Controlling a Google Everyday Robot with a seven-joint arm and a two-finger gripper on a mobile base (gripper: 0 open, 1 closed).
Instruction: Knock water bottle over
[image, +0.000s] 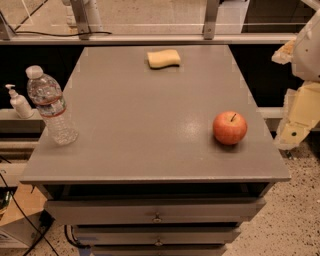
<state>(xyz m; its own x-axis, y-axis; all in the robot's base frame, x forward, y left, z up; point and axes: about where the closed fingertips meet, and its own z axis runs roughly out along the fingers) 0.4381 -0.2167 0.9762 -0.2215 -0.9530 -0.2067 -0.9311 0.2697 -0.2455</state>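
The water bottle (51, 107) is clear ribbed plastic with a white cap and a thin red-and-white label band. It stands upright near the left edge of the grey cabinet top (150, 115). My arm shows at the right edge of the view as white and cream parts, beyond the cabinet's right side. My gripper (298, 120) is there, level with the apple and far from the bottle, touching nothing on the top.
A red apple (230, 127) sits near the right edge of the top. A yellow sponge (163, 58) lies at the back middle. A small white pump dispenser (19, 102) stands on a ledge left of the cabinet. Drawers (157, 212) are below the front edge.
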